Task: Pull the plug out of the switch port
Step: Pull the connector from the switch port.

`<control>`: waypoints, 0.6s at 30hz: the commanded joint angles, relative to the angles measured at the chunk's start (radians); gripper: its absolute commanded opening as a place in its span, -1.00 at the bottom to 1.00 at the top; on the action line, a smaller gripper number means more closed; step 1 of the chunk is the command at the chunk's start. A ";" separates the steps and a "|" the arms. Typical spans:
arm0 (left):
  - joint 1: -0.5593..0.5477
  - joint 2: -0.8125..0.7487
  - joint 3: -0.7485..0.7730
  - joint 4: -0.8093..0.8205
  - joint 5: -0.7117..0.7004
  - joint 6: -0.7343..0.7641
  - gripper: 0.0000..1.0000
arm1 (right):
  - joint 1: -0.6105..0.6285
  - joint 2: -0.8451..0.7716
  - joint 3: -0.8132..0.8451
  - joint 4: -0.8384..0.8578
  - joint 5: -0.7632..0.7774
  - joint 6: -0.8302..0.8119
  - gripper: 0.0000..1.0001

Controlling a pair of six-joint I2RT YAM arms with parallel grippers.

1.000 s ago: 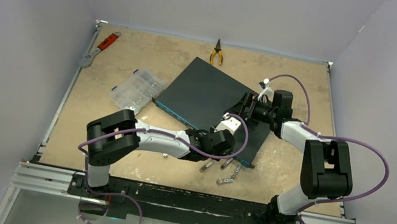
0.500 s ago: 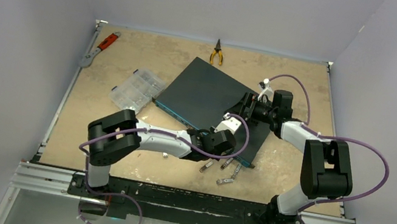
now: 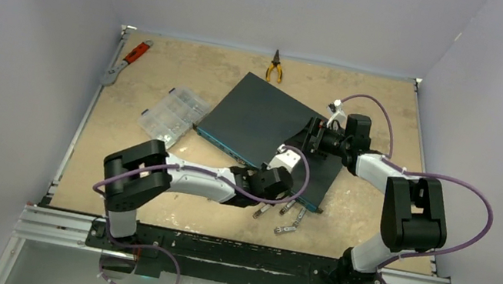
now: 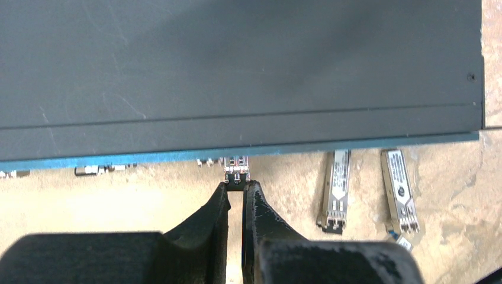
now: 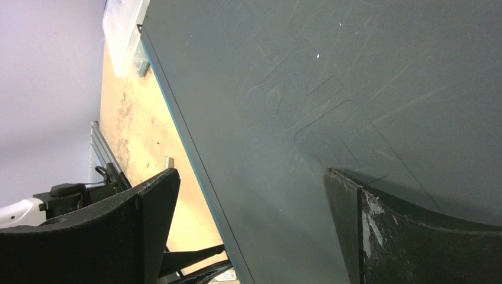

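Note:
The switch is a flat dark-teal box lying at an angle on the table, its blue port edge facing my left arm. A small metal plug sticks out of a port in that edge. My left gripper is shut on the plug's dark outer end; from above, its wrist hides the plug. My right gripper stands open over the switch's top near its right corner, with nothing between its fingers.
Several loose plugs lie on the table just in front of the switch. A clear compartment box sits left of the switch. A red-handled wrench and yellow pliers lie at the back.
My left gripper's jaws have closed onto the plug's end, and the left arm has shifted slightly to the left. The right arm has not moved.

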 commanded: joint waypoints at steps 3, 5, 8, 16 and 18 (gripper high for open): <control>-0.031 -0.090 -0.047 -0.001 -0.010 -0.029 -1.00 | -0.030 0.088 -0.056 -0.156 0.257 -0.084 0.97; -0.039 -0.100 -0.056 -0.007 -0.018 -0.031 -1.00 | -0.031 0.089 -0.057 -0.155 0.257 -0.084 0.97; -0.045 -0.113 -0.072 -0.013 -0.024 -0.033 -1.00 | -0.031 0.088 -0.057 -0.155 0.257 -0.084 0.97; -0.052 -0.163 -0.119 -0.024 -0.033 -0.036 -1.00 | -0.031 0.084 -0.060 -0.156 0.258 -0.084 0.97; -0.054 -0.179 -0.136 -0.023 -0.034 -0.037 -1.00 | -0.031 0.084 -0.060 -0.154 0.258 -0.084 0.97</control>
